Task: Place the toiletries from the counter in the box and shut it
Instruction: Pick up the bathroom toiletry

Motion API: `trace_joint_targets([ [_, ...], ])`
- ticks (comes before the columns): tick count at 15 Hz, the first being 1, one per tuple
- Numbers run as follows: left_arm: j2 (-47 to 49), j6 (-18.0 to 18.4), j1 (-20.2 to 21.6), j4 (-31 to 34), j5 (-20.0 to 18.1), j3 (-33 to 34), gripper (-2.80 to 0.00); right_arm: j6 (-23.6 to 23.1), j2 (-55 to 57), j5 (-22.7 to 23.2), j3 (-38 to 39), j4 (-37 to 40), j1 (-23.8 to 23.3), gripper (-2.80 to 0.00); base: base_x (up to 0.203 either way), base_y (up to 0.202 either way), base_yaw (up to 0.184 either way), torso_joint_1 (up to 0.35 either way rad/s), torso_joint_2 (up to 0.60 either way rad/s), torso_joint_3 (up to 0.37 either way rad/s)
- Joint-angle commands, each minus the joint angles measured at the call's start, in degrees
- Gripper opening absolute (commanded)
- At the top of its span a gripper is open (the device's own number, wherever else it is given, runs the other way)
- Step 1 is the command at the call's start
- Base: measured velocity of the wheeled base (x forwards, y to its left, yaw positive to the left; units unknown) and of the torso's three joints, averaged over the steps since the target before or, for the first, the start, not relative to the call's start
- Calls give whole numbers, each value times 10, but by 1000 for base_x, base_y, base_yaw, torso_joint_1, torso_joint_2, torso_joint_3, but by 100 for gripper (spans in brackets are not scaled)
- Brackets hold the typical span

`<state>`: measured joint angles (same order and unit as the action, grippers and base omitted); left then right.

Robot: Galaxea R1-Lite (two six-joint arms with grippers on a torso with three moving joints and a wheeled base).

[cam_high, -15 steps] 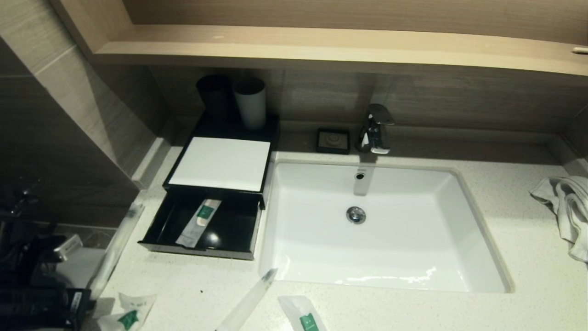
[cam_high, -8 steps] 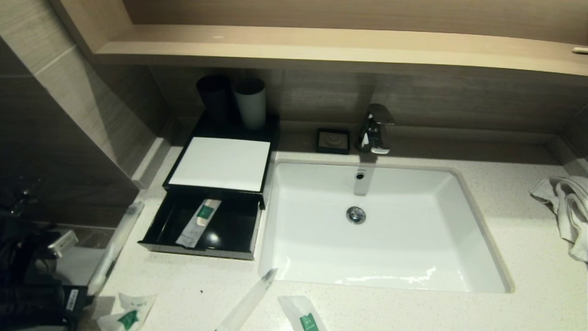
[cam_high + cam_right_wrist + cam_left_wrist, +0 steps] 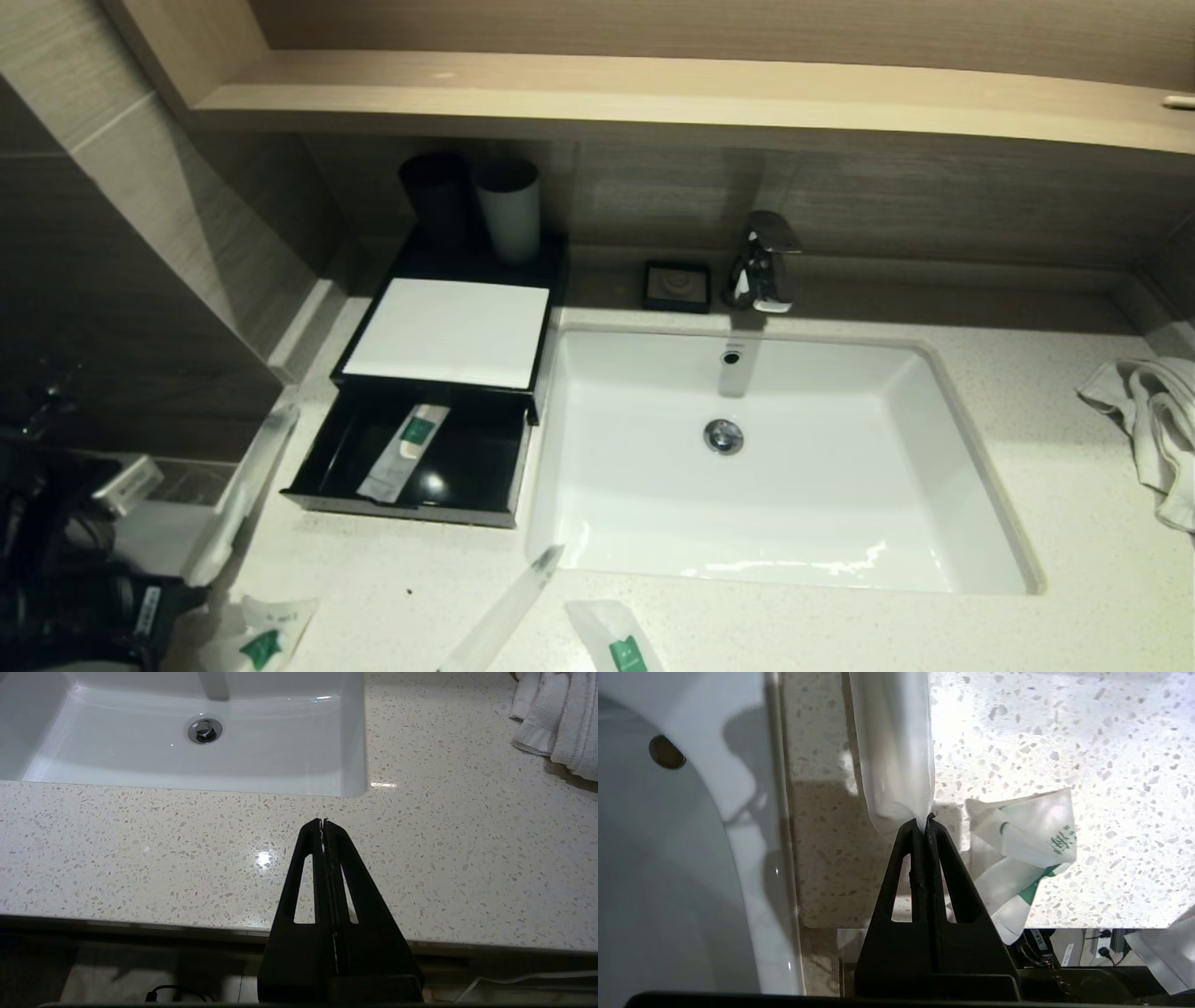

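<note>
While the left claw point(image 3: 926, 822) sits pinched tight on the end of a long clear-wrapped stick point(image 3: 894, 746), the stick runs straight out from its tips, and in the head view the same stick point(image 3: 245, 490) slants up toward one o'clock from the claw at the counter's point(image 3: 1074, 523) near left corner, its far tip near the left side of the open drawer. Just beside the claw, at about four o'clock of it in the head view, a crumpled sachet with a green label point(image 3: 261, 639) lies on the counter; in the left wrist view this sachet point(image 3: 1029, 842) is close to the tips but apart from them. A second long stick point(image 3: 509, 611) lies on the counter's near edge, pointing toward one o'clock at the sink's point(image 3: 653, 373) front left corner, and another green-labelled sachet point(image 3: 618, 644) lies just beside it at three o'clock. The box point(image 3: 453, 331) stands at nine o'clock of the sink with its drawer point(image 3: 322, 467) pulled out, and one green-labelled packet point(image 3: 403, 453) lies inside it. The right claw point(image 3: 323, 821) hangs with its fingers pressed together, holding nothing, above the front of the counter, near the sink's front right corner. A white towel point(image 3: 1144, 420) lies at three o'clock of the sink.
</note>
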<state>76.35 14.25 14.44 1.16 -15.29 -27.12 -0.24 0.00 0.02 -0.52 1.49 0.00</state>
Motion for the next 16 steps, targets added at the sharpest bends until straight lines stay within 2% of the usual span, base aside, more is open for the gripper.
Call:
trace_joint_targets([
  [1, -19, 0, -25, 0, -1, 1, -280, 0, 0, 1, 0, 0, 0, -280, 0, 0, 0, 0, 0, 0],
  [5, -34, -9, -59, 0, -1, 9, -280, 0, 0, 1, 0, 0, 0, -280, 0, 0, 0, 0, 0, 0],
  [10, -23, -12, -61, 0, 2, 24, -280, 0, 0, 0, 0, 0, 0, -280, 0, 0, 0, 0, 0, 0],
  [16, -7, -33, -60, -1, 9, 29, -280, 0, 0, 1, 0, 0, 0, -280, 0, 0, 0, 0, 0, 0],
])
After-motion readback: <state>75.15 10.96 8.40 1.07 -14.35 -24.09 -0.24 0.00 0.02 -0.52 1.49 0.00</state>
